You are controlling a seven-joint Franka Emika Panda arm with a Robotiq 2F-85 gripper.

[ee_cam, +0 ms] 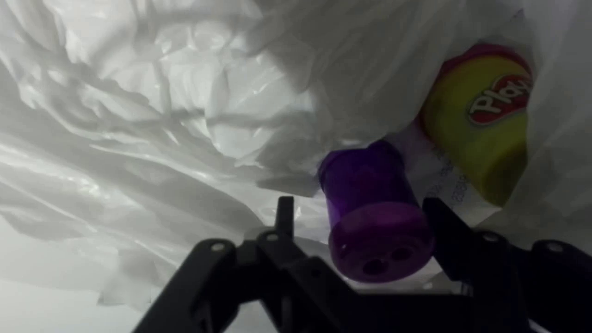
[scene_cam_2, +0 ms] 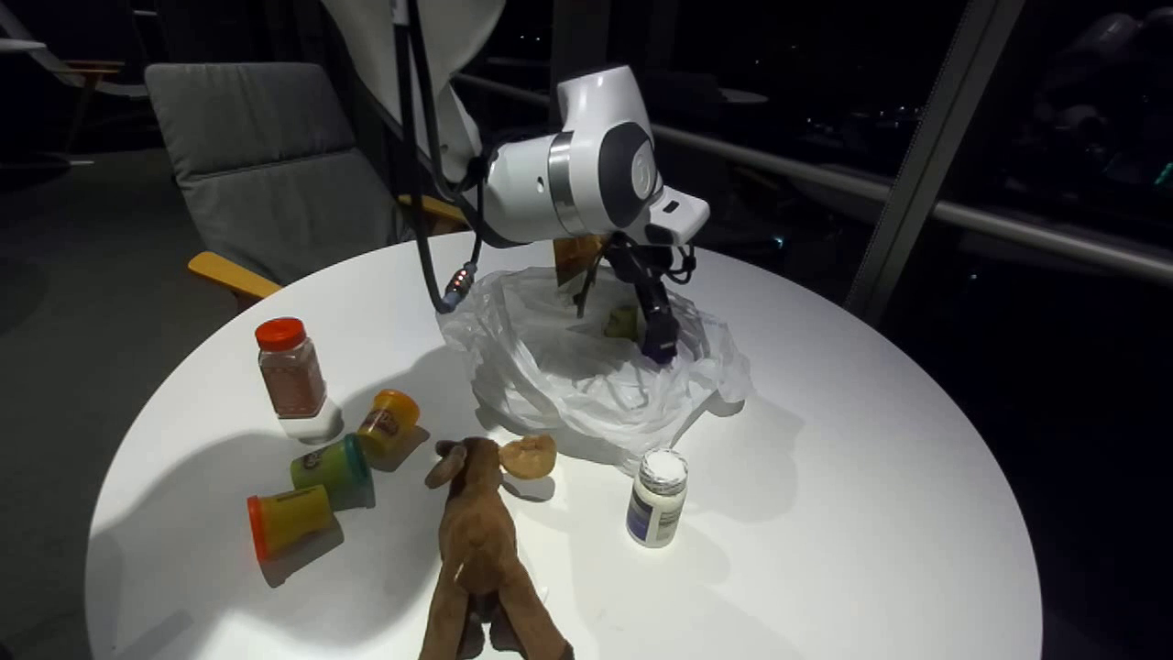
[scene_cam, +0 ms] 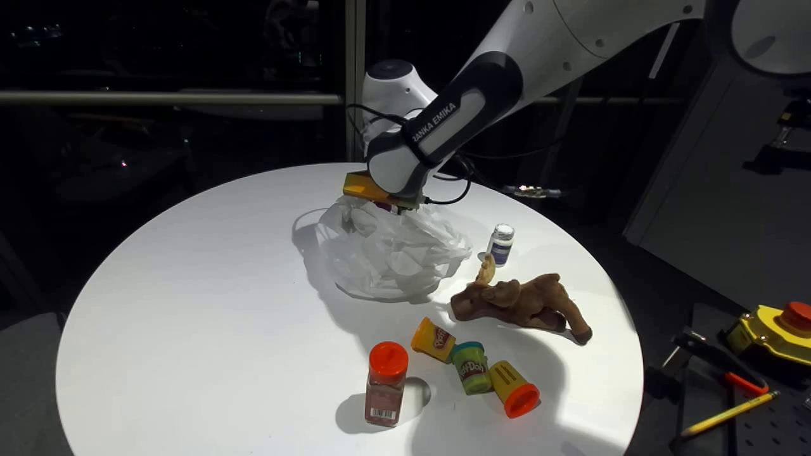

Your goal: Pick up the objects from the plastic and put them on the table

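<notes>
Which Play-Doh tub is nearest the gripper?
The yellow Play-Doh tub inside the plastic bag, near the gripper; the other three tubs are outside it, on the table.

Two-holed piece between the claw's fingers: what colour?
The two-holed piece is purple; clearest in the wrist view.

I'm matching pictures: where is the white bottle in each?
In an exterior view: the white bottle right of centre, the plastic bag to its left.
In an exterior view: the white bottle below centre, slightly right; the plastic bag behind it.
In the wrist view: not in it.
Shared landmark: the plastic bag, in all three.
</notes>
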